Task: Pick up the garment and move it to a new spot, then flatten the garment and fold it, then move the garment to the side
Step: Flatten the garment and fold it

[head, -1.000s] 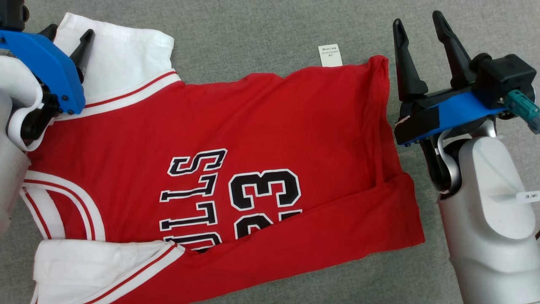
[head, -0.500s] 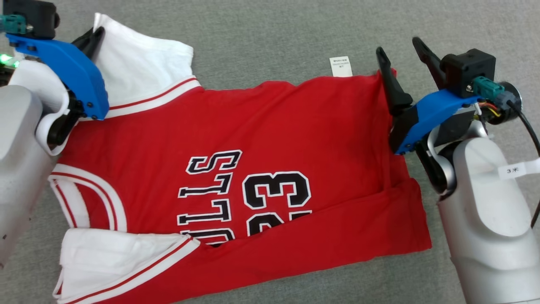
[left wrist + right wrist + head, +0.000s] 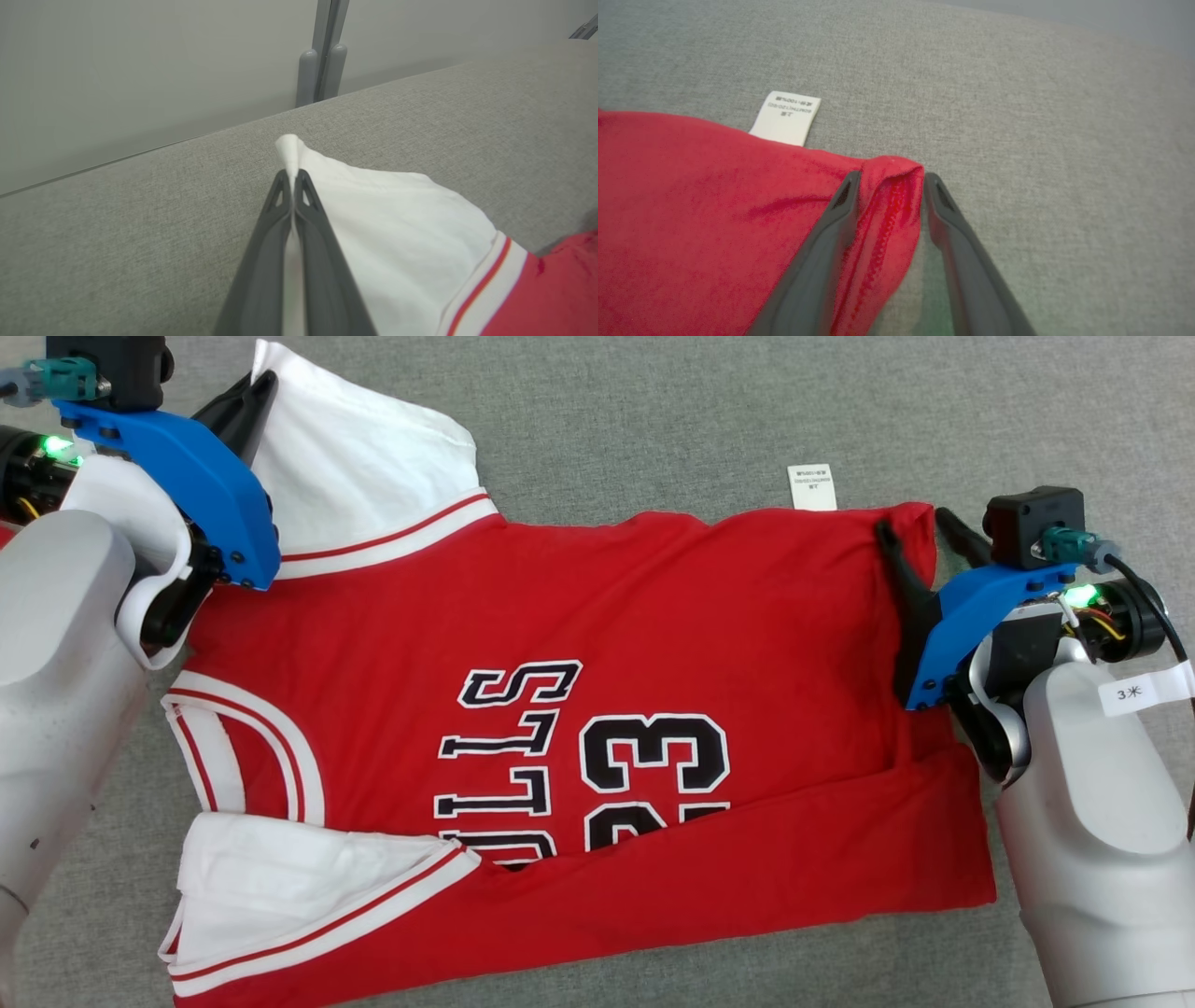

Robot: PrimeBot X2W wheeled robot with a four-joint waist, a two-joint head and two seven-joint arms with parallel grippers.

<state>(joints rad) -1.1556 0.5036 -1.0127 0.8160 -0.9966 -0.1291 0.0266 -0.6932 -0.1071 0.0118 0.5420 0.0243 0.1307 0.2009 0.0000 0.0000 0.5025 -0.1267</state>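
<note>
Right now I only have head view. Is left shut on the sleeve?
Observer: Yes. Left wrist view shows the left gripper shut on the sleeve, its corner poking past the tips.
Operator: And right?
Observer: Right gripper is open, straddling the hem corner, not clamped.
Operator: Anything beyond left?
Observer: The surface ends at a wall, with a grey post.
</note>
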